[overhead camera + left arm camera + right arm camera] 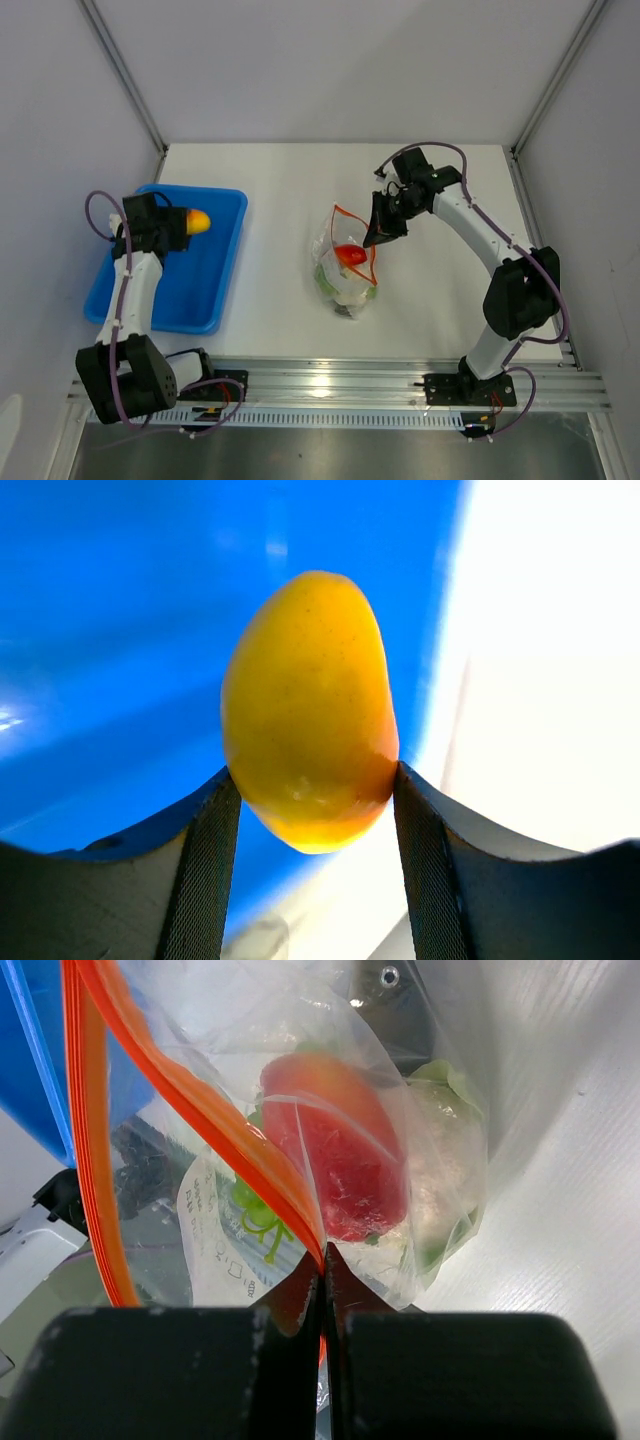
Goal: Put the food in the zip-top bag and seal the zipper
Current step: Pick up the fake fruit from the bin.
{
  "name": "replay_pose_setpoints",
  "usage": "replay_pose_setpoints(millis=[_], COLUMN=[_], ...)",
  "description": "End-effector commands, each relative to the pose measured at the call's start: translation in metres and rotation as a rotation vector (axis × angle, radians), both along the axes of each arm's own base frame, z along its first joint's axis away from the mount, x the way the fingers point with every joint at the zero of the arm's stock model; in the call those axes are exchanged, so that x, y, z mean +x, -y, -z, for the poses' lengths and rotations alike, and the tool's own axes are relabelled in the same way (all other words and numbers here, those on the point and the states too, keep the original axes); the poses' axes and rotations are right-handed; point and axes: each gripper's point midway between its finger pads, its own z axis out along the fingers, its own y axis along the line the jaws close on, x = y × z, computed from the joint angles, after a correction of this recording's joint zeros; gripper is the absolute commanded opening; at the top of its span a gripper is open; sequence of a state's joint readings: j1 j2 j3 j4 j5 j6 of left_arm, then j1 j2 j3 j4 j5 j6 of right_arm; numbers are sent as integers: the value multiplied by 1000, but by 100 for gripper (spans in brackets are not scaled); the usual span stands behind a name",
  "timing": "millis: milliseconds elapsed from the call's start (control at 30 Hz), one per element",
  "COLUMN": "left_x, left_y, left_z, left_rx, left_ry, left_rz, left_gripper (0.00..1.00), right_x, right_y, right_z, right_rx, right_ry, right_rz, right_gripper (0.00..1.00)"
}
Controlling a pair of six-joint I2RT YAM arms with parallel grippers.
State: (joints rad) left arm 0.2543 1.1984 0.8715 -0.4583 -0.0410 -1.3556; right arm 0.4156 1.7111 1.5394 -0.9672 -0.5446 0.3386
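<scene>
The yellow oval fruit [308, 705] is clamped between the two fingers of the left gripper [314, 778]. One pad is pressed against each flank of its lower half, and its rounded upper end stands out beyond the fingertips. Behind the fruit and to the left of these fingers the floor of the blue tray [120, 630] is seen; to their right the white table [560, 680] shows. From the top camera the fruit is seen held over the far right part of the tray. The fingers of the right gripper [322, 1270] are brought fully together, and the orange-red zipper [200, 1110] of the zip-top bag [440, 1220] is pinched at their very tips. From that pinch one orange strip runs away up and to the left to meet the other, and the mouth is seen gaping. Just beyond the fingertips, inside the clear plastic, the red-orange piece [340, 1160] is lodged, and the white-and-green piece [440, 1160] is packed against its right side. In the top view the body of the bag is laid on the table on the near side of the right fingers, well apart from the left fingers and the tray.
</scene>
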Motion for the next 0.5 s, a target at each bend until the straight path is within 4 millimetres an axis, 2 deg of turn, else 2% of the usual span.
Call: replay_pose_setpoints(millis=[0, 33, 67, 133, 200, 267, 333, 367, 400, 467], left_x=[-3, -1, 3, 4, 7, 7, 11, 12, 9, 13], left_y=[19, 24, 28, 45, 60, 69, 89, 97, 115, 134], left_z=[-56, -64, -86, -100, -131, -149, -173, -180, -183, -201], left_rx=[77, 82, 107, 125, 164, 191, 191, 191, 164, 171], left_ry=[95, 112, 160, 185, 247, 289, 389, 423, 453, 566], left_rz=[165, 187, 212, 273, 320, 356, 441, 477, 552, 627], left_gripper=[1, 1, 1, 1, 1, 1, 1, 1, 1, 0], right_x=[6, 5, 5, 4, 3, 4, 3, 3, 2, 1], right_y=[-4, -5, -5, -7, -9, -6, -4, -2, -2, -2], right_z=[-8, -7, -7, -7, -9, -11, -12, -12, -12, -12], right_rx=[-8, -7, -7, -5, -7, -20, -32, -38, -40, -38], right_ry=[40, 38, 35, 28, 30, 36, 40, 43, 42, 37], right_rz=[1, -1, 2, -2, -5, -5, -8, -5, -5, -2], right_gripper=[0, 0, 0, 0, 0, 0, 0, 0, 0, 0])
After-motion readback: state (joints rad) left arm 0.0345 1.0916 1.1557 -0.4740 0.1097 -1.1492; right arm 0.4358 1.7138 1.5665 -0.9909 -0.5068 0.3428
